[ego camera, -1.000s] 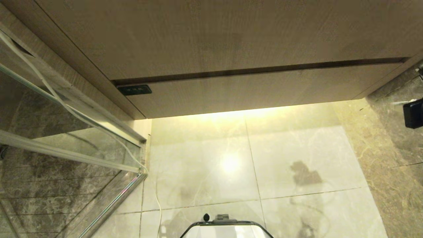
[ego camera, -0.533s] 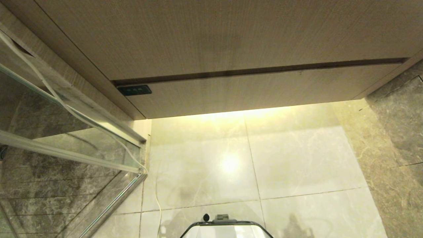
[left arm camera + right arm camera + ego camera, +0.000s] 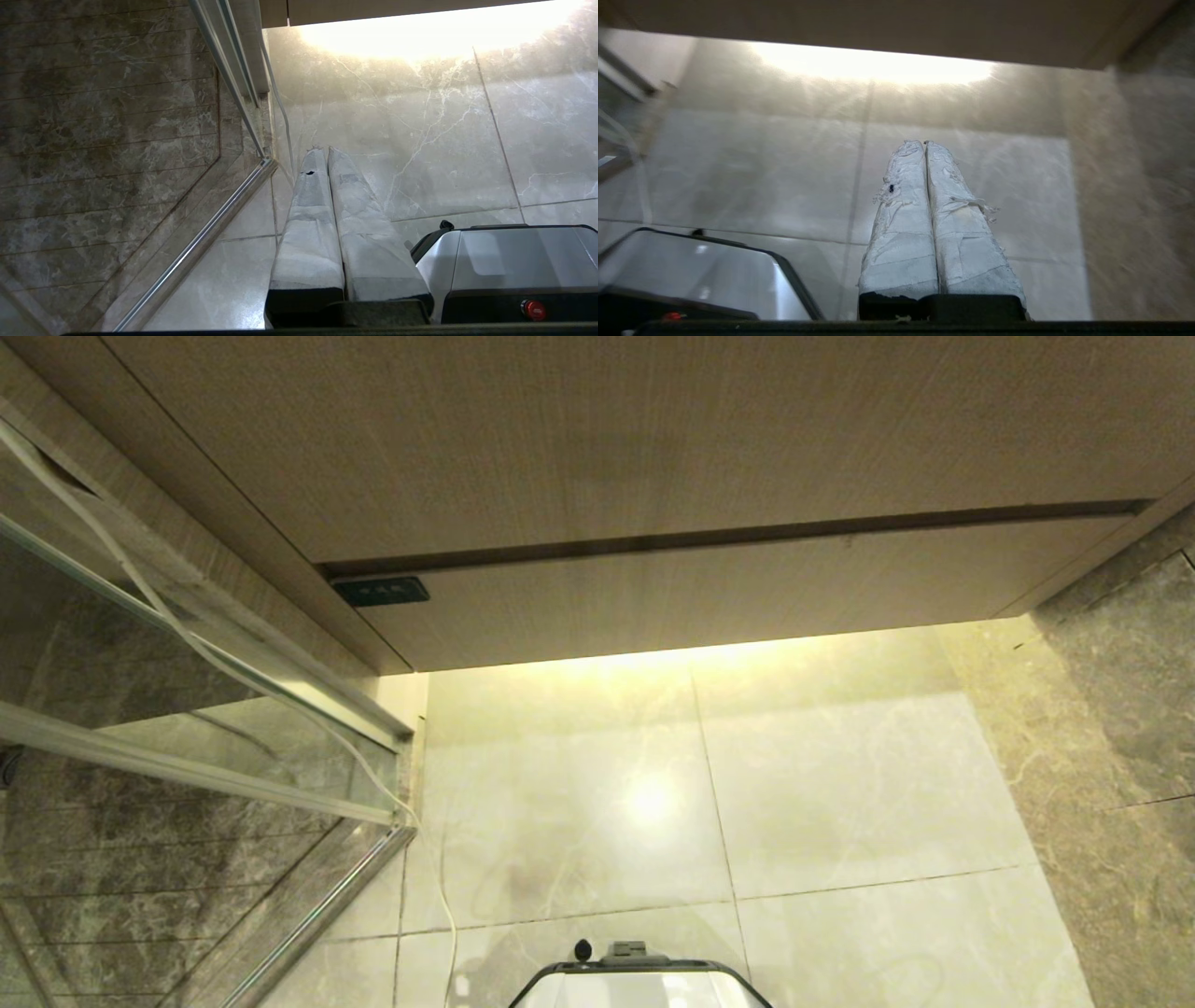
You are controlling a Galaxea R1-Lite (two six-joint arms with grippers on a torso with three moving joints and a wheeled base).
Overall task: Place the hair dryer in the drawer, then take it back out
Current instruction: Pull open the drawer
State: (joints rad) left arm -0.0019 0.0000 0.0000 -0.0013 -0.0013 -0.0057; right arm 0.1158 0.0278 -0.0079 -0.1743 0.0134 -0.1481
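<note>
The right gripper [image 3: 924,142], seen at 3 o'clock earlier, is gone from the head view, jaws pressed together on nothing, as are those of the left gripper [image 3: 324,149]; the shut drawer [image 3: 728,583] at 12 o'clock is best opened before the unseen hair dryer is sought

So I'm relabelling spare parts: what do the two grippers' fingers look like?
Both match: the left gripper and right gripper each have two long tapering fingers wrapped in creased whitish tape on black bases. The right's wrap is frayed, with loose threads; each has a small dark spot.

Pale glossy marble floor tiles [image 3: 840,784] glow under warm under-cabinet light; a tall light-wood cabinet panel [image 3: 607,439] above, a glass shower partition [image 3: 187,728] at left
</note>
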